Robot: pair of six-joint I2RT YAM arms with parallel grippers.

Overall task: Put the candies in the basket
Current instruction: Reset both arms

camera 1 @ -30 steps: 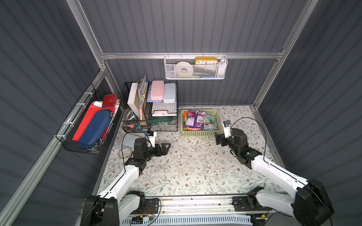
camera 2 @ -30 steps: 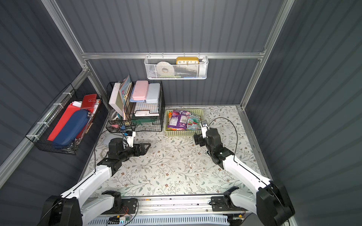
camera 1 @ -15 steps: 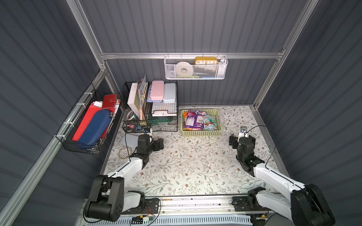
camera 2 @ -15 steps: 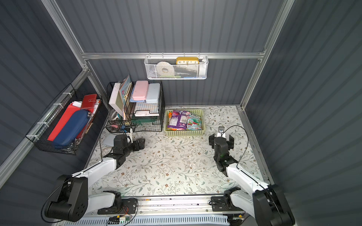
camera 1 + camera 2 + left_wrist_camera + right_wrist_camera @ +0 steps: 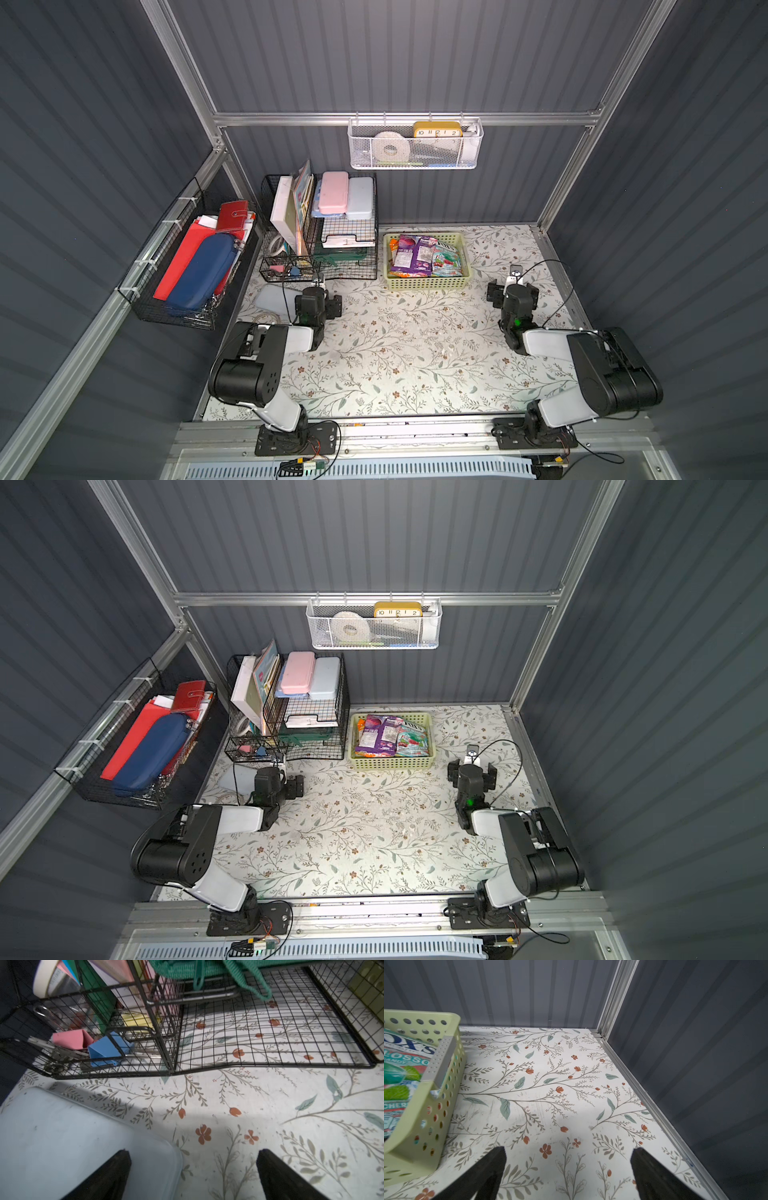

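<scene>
With the candies (image 5: 424, 255) inside the basket (image 5: 428, 284), both arms have withdrawn from it, left tool (image 5: 191, 1153) and right tool (image 5: 569, 1151) spread apart and empty, so the task appears complete.

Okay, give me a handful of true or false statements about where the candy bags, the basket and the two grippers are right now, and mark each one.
1. The candy bags lie inside the pale green basket. True.
2. The right gripper holds a candy bag. False: it is open and empty, over the table and apart from the basket.
3. The left gripper is open, in front of the black wire rack. True.
4. The pale green basket stands on top of the black wire rack. False: it stands on the table, beside the rack.
5. A yellow clock sits in the white mesh basket hung at the back. True.
</scene>
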